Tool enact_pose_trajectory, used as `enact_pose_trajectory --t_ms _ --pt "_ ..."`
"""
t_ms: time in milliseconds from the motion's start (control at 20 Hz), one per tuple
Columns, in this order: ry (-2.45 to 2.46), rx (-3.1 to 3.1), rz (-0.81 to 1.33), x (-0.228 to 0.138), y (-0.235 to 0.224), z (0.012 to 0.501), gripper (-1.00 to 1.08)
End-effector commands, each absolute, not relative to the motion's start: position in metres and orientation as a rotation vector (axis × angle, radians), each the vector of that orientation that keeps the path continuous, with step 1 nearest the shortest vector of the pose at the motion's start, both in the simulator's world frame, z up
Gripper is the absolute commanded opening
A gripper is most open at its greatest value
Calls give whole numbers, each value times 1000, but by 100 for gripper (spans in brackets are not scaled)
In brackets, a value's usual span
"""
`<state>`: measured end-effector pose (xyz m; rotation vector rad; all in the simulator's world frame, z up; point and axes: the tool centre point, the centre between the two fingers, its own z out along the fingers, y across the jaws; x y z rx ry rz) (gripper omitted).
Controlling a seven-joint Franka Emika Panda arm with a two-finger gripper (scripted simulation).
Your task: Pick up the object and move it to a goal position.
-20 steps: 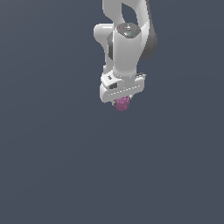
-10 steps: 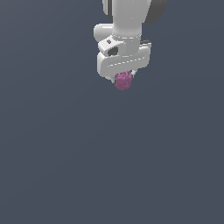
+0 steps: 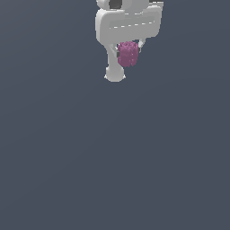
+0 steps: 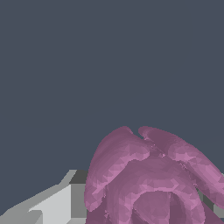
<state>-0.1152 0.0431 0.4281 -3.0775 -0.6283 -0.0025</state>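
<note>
Occlusions and cut-offs

Arm above gripper cut off by exterior view's edge; object runs past wrist view's edge, hiding one finger.

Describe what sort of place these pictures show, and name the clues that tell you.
Probably a bare simulated test scene, not a real room: a flat, featureless grey-blue ground, a smooth white gripper, and a faceted magenta object held in it. No furniture or walls appear.

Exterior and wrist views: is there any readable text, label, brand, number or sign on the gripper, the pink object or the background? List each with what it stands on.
None: no text, label, brand, number or sign shows in either view.
The white gripper is unmarked, the magenta object it holds shows only a bumpy surface, and the grey background is plain.
</note>
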Motion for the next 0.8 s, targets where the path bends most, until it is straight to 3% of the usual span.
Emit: enact_pose_trajectory --t_ms 0,750 --pt "-628 -3078 0 -119 43 450 -100" --pt "-627 -3078 0 -126 42 506 -100"
